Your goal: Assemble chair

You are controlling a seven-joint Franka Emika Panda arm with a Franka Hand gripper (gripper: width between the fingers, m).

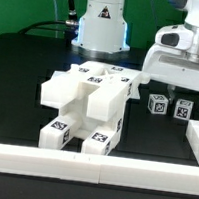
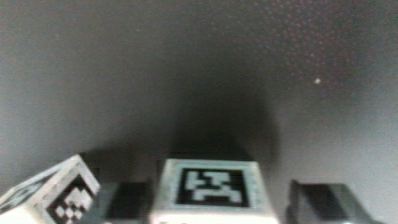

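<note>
The partly built chair (image 1: 87, 104) stands mid-table, a white blocky assembly with tagged leg ends towards the front. Two small white tagged chair blocks stand at the exterior view's right, one (image 1: 158, 103) apart from the gripper and the other (image 1: 184, 108) under it. My gripper (image 1: 186, 95) hangs over that second block. In the wrist view the block (image 2: 217, 183) sits between my dark fingers (image 2: 331, 203), with a narrow gap showing on one side. My gripper (image 2: 231, 208) is open around it. The neighbouring block (image 2: 59, 192) shows beside it.
The marker board (image 1: 103, 70) lies behind the chair near the robot base (image 1: 101, 27). White border rails run along the front (image 1: 89, 167) and the exterior view's right (image 1: 197, 140). The table surface is black.
</note>
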